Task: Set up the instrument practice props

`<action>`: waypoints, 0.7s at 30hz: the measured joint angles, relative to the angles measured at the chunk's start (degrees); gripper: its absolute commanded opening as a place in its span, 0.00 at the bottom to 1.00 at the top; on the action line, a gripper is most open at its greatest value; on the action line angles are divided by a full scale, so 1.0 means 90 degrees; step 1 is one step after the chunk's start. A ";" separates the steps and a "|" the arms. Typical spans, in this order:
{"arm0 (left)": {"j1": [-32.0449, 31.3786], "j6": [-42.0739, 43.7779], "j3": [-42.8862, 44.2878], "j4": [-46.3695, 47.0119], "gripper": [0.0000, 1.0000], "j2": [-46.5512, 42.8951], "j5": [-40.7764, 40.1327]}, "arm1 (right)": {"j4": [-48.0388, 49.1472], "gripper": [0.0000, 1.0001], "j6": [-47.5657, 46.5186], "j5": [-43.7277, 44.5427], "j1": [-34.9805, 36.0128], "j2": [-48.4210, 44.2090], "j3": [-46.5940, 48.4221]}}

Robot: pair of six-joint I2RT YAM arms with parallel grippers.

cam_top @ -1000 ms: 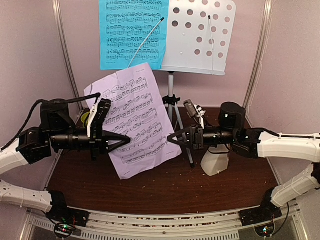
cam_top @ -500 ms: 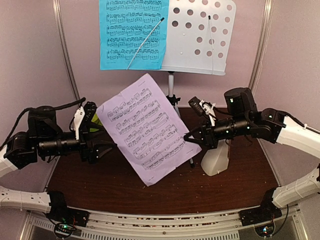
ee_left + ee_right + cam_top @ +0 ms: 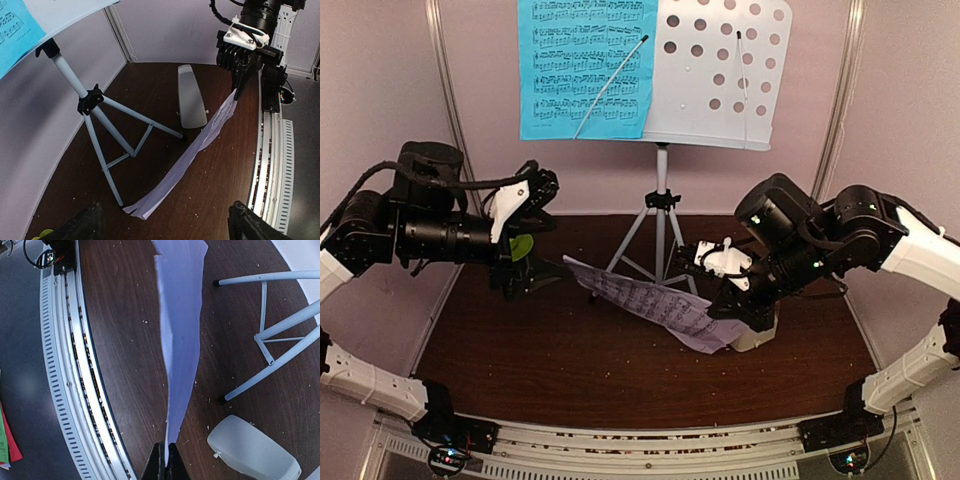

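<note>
Lilac page (image 3: 650, 298) is drooping limp and featherlight, right gripper (image 3: 165, 466) pinching one edge, left gripper (image 3: 165, 220) standing wide and empty, free corner probably wanting a gentle pinch.

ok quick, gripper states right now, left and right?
Left gripper: open, holding nothing.
Right gripper: fingers closed on the edge of the lilac sheet-music page.
</note>
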 measured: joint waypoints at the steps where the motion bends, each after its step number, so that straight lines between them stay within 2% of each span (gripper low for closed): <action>1: -0.0036 0.0138 0.0175 -0.0119 0.88 0.0109 0.0005 | -0.0187 0.00 0.0000 0.0109 0.0066 0.0066 0.0109; 6: -0.0372 0.0714 0.0882 -0.0588 0.88 0.0828 -0.0010 | -0.0678 0.00 0.0036 0.0478 0.0214 0.0372 0.0566; 13: -0.0614 0.1341 0.0991 -0.0984 0.86 0.1666 -0.0102 | -0.0974 0.00 0.0058 0.0702 0.0335 0.0525 0.0775; 15: -0.0624 0.1574 0.1095 -0.1069 0.82 0.1795 -0.0172 | -0.1030 0.00 0.0056 0.0746 0.0389 0.0554 0.0838; 17: -0.0624 0.1790 0.1309 -0.1134 0.74 0.1945 -0.0221 | -0.1054 0.00 0.0056 0.0770 0.0423 0.0580 0.0891; 21: -0.0646 0.2059 0.1829 -0.1319 0.41 0.2361 -0.0189 | -0.1122 0.00 0.0058 0.0799 0.0495 0.0675 0.1081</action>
